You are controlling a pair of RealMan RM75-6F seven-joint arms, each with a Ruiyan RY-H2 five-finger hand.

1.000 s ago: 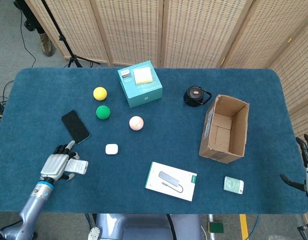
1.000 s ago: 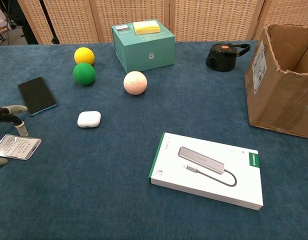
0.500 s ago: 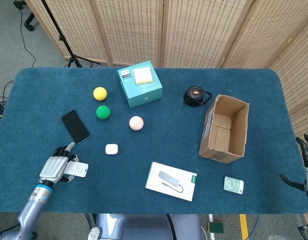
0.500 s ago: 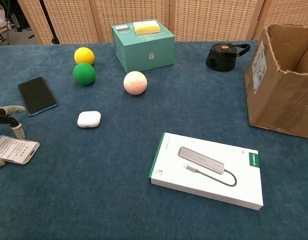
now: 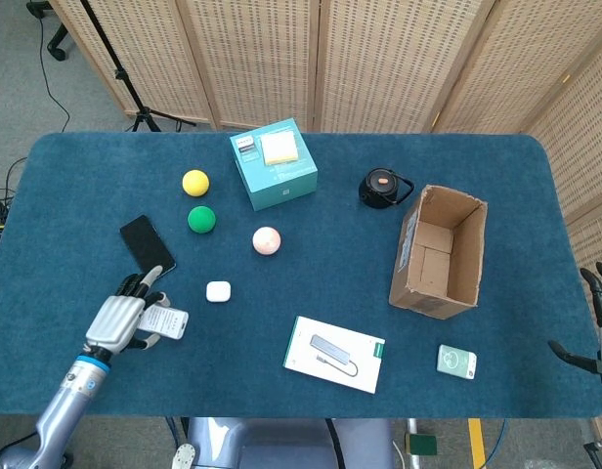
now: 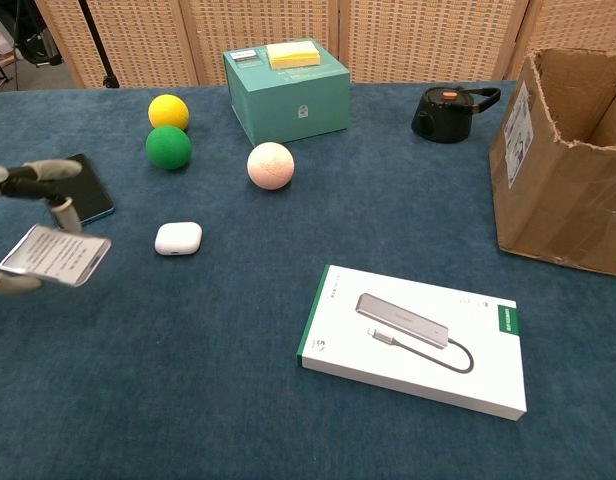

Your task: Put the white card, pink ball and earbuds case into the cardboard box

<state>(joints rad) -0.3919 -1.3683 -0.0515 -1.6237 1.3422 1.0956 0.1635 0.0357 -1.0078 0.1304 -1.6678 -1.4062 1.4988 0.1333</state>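
Observation:
My left hand (image 5: 120, 320) (image 6: 16, 225) holds the white card (image 5: 167, 321) (image 6: 54, 256) lifted above the cloth at the front left, the card tilted with its printed face up. The white earbuds case (image 5: 218, 291) (image 6: 178, 238) lies just right of that hand. The pink ball (image 5: 266, 239) (image 6: 270, 165) sits further back, mid-table. The cardboard box (image 5: 439, 252) (image 6: 565, 160) stands open-topped at the right. My right hand (image 5: 601, 322) hangs open off the table's right edge, holding nothing.
A black phone (image 5: 148, 246) lies right behind my left hand. Green ball (image 5: 201, 219) and yellow ball (image 5: 194, 182) sit at back left, a teal box (image 5: 274, 163) behind the pink ball. A white hub package (image 5: 335, 354), a black round device (image 5: 383, 188) and a small mint item (image 5: 456, 362) surround the box.
My left hand has risen off the cloth and shifted right with the white card in its grip. The right hand has not moved.

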